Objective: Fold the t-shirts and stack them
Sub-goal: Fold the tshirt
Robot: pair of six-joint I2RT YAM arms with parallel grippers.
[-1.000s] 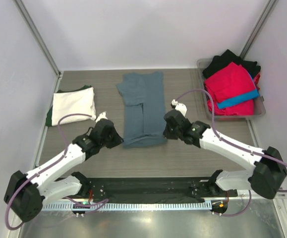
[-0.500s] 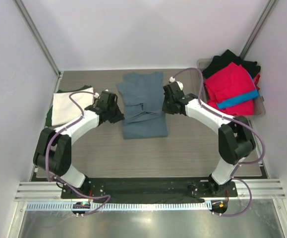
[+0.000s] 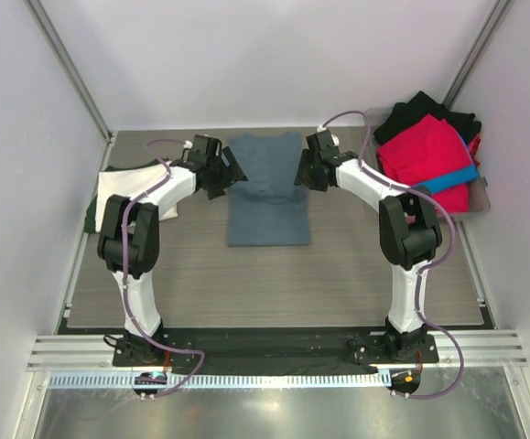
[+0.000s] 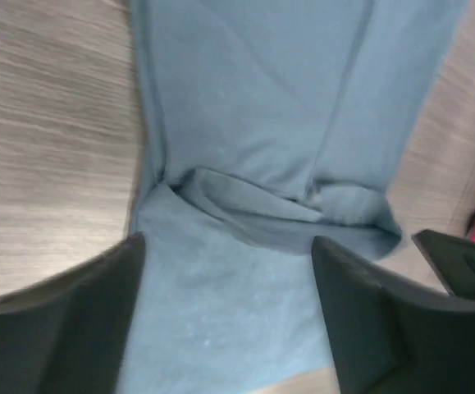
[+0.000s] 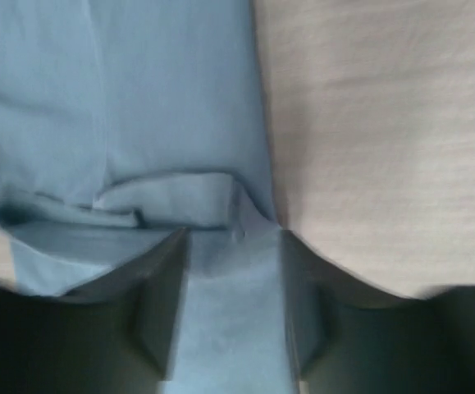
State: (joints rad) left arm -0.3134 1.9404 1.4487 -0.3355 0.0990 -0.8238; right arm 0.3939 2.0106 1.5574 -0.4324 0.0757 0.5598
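**Both grippers open over the folded blue-grey shirt**

From above: blue-grey shirt (image 3: 266, 197) flat on the table (image 3: 246, 274), far centre, doubled over itself, near edge neat. Left gripper (image 3: 230, 172) at its left edge and right gripper (image 3: 304, 174) at its right edge, both level with the upper fold; jaw gaps too small to judge from here. Further left, cream shirt (image 3: 129, 192) folded on top of a dark green shirt (image 3: 91, 218). Far right, a bin (image 3: 480, 206) heaped with a red shirt (image 3: 425, 155), black shirt (image 3: 420, 108) and bright blue shirt (image 3: 438, 183). None of these in the wrist views, except a sliver of the red shirt at the right edge of the left one.

From the left wrist: left gripper (image 4: 227, 250) spread wide, holding nothing, with the blue-grey shirt (image 4: 253, 123) below and a rumpled fold line across it.

From the right wrist: right gripper (image 5: 230, 242) parted more narrowly, nothing pinched. Blue-grey shirt (image 5: 163, 98) lying flat in the gap, the same crumpled fold just ahead of the fingertips.
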